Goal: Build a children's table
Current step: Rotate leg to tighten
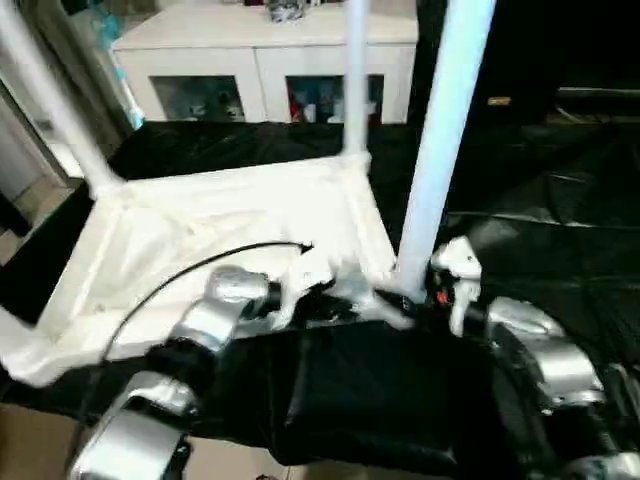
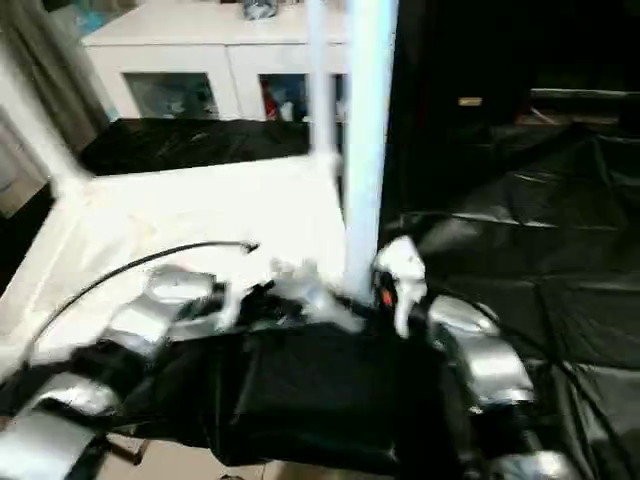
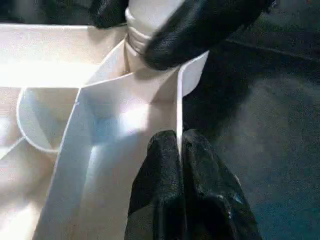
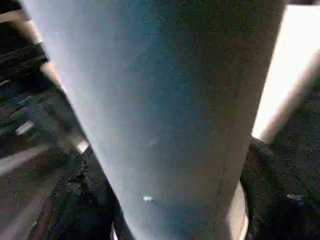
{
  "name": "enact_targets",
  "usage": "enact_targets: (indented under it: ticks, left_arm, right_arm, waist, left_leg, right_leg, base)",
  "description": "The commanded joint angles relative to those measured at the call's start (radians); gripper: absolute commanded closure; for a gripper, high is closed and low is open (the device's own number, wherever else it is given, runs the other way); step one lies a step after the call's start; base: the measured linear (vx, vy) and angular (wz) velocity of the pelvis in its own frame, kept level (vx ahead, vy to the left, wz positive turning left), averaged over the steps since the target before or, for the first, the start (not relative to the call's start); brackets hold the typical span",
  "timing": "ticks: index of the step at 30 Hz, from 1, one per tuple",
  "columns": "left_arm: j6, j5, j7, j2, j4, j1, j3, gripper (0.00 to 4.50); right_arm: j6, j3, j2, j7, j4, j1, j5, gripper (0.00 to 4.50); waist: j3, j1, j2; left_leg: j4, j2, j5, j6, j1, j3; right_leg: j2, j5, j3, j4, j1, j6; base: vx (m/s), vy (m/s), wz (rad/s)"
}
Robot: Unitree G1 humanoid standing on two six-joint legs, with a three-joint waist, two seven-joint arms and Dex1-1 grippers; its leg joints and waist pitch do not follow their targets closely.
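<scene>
Black cloth (image 1: 560,250) covers the bench. Left gripper (image 3: 179,145) pinches the tabletop (image 1: 200,250) rim; right gripper (image 3: 170,25) grasps the near-right leg (image 1: 440,150) (socket-seating step). Next: screw the leg home.

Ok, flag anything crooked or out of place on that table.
The near leg leans toward the robot's right instead of standing square to the upturned top, unlike the straighter far leg. The right gripper grasps its base at the corner socket; the left gripper pinches the rim.
</scene>
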Motion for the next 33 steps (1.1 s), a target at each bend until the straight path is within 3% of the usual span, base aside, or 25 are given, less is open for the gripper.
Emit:
enact_targets:
  ticks: [1,3,5,7,8,10,12,13,15,19,24,28,29,33]
  left_arm:
    - [0.012,-0.014,0.113,-0.061,0.028,-0.037,0.041,4.50]
    - [0.023,-0.009,0.176,-0.101,0.050,-0.054,0.043,4.50]
    - [0.030,-0.008,0.225,-0.138,0.066,-0.064,0.043,4.50]
    - [0.029,-0.008,0.234,-0.146,0.073,-0.066,0.043,4.50]
    - [0.026,-0.007,0.237,-0.151,0.076,-0.066,0.041,4.50]
    - [0.012,-0.001,0.225,-0.151,0.085,-0.067,0.035,4.50]
    - [0.007,-0.002,0.203,-0.144,0.083,-0.064,0.033,4.50]
    - [0.006,-0.002,0.191,-0.139,0.080,-0.062,0.032,4.50]
    - [-0.004,-0.010,0.113,-0.107,0.056,-0.045,0.022,4.50]
    - [-0.029,-0.027,-0.032,-0.035,0.006,-0.010,-0.005,4.50]
    - [-0.013,-0.064,-0.155,0.016,-0.039,0.014,-0.004,4.50]
    - [0.021,-0.080,-0.261,0.064,-0.077,0.034,-0.013,4.50]
    - [0.025,-0.083,-0.277,0.074,-0.083,0.039,-0.013,4.50]
    - [0.025,-0.089,-0.291,0.087,-0.090,0.044,-0.010,4.50]
  right_arm:
    - [0.027,0.011,0.072,-0.166,0.079,-0.001,-0.052,1.78]
    - [0.035,-0.006,0.127,-0.284,0.122,-0.024,-0.068,1.78]
    - [0.033,0.005,0.168,-0.350,0.151,-0.045,-0.093,1.78]
    - [0.028,0.012,0.178,-0.359,0.156,-0.050,-0.103,1.78]
    - [0.014,0.020,0.186,-0.340,0.150,-0.051,-0.101,1.78]
    - [-0.029,0.017,0.196,-0.287,0.133,-0.049,-0.077,1.09]
    - [-0.040,0.015,0.190,-0.253,0.121,-0.046,-0.063,1.09]
    - [-0.041,0.019,0.184,-0.244,0.115,-0.045,-0.063,0.89]
    - [-0.037,0.046,0.135,-0.143,0.068,-0.029,-0.048,0.64]
    - [-0.034,0.094,0.014,0.072,-0.031,0.017,-0.008,0.64]
    - [-0.035,0.088,-0.063,0.210,-0.080,0.043,0.032,0.64]
    - [-0.032,0.079,-0.113,0.293,-0.098,0.051,0.050,0.64]
    - [-0.031,0.079,-0.125,0.310,-0.101,0.052,0.055,0.89]
    - [-0.024,0.080,-0.139,0.333,-0.107,0.052,0.068,1.16]
  waist:
    - [-0.055,-0.007,-0.036]
    - [-0.051,-0.011,-0.034]
    - [-0.043,-0.023,-0.032]
    - [-0.044,-0.025,-0.031]
    - [-0.048,-0.024,-0.032]
    - [-0.049,-0.023,-0.031]
    - [-0.050,-0.021,-0.031]
    - [-0.051,-0.020,-0.032]
    - [-0.052,-0.016,-0.034]
    - [-0.058,-0.005,-0.036]
    - [-0.062,0.003,-0.035]
    - [-0.061,0.010,-0.034]
    - [-0.060,0.011,-0.035]
    - [-0.059,0.015,-0.037]
  left_leg:
    - [-0.072,0.044,-0.233,0.055,0.021,-0.024]
    - [-0.077,0.045,-0.259,0.044,0.024,-0.027]
    - [-0.081,0.043,-0.343,0.017,0.035,-0.029]
    - [-0.084,0.044,-0.367,0.012,0.038,-0.031]
    - [-0.085,0.044,-0.347,0.019,0.033,-0.032]
    - [-0.086,0.046,-0.331,0.031,0.032,-0.031]
    - [-0.084,0.045,-0.323,0.039,0.030,-0.029]
    - [-0.083,0.046,-0.304,0.050,0.028,-0.029]
    - [-0.081,0.045,-0.288,0.064,0.026,-0.028]
    - [-0.072,0.050,-0.212,0.110,0.022,-0.024]
    - [-0.068,0.055,-0.161,0.137,0.019,-0.023]
    - [-0.069,0.056,-0.174,0.133,0.021,-0.022]
    - [-0.069,0.056,-0.175,0.132,0.021,-0.021]
    - [-0.071,0.056,-0.193,0.114,0.022,-0.022]
  right_leg:
    - [-0.057,-0.297,0.033,-0.086,0.038,-0.199]
    - [-0.057,-0.339,0.033,-0.093,0.038,-0.184]
    - [-0.057,-0.436,0.032,-0.103,0.033,-0.167]
    - [-0.057,-0.448,0.034,-0.107,0.034,-0.154]
    - [-0.059,-0.415,0.036,-0.106,0.040,-0.154]
    - [-0.058,-0.372,0.037,-0.103,0.039,-0.162]
    - [-0.059,-0.357,0.037,-0.101,0.041,-0.168]
    - [-0.060,-0.335,0.038,-0.099,0.043,-0.176]
    - [-0.060,-0.319,0.037,-0.098,0.049,-0.179]
    - [-0.060,-0.216,0.036,-0.086,0.053,-0.204]
    - [-0.059,-0.159,0.033,-0.074,0.053,-0.232]
    - [-0.058,-0.166,0.033,-0.073,0.048,-0.241]
    - [-0.057,-0.169,0.033,-0.073,0.046,-0.240]
    - [-0.059,-0.199,0.035,-0.075,0.046,-0.233]
  base:
    - [0.000,0.000,0.00]
    - [0.000,0.000,0.00]
    - [0.000,0.000,0.00]
    - [0.000,0.000,0.00]
    - [0.000,0.000,0.00]
    - [0.000,0.000,0.00]
    - [0.000,0.000,0.00]
    - [0.000,0.000,0.00]
    - [0.000,0.000,0.00]
    - [0.000,0.000,0.00]
    - [0.000,0.000,0.00]
    - [0.000,0.000,0.00]
    - [0.000,0.000,0.00]
    - [0.000,0.000,0.00]
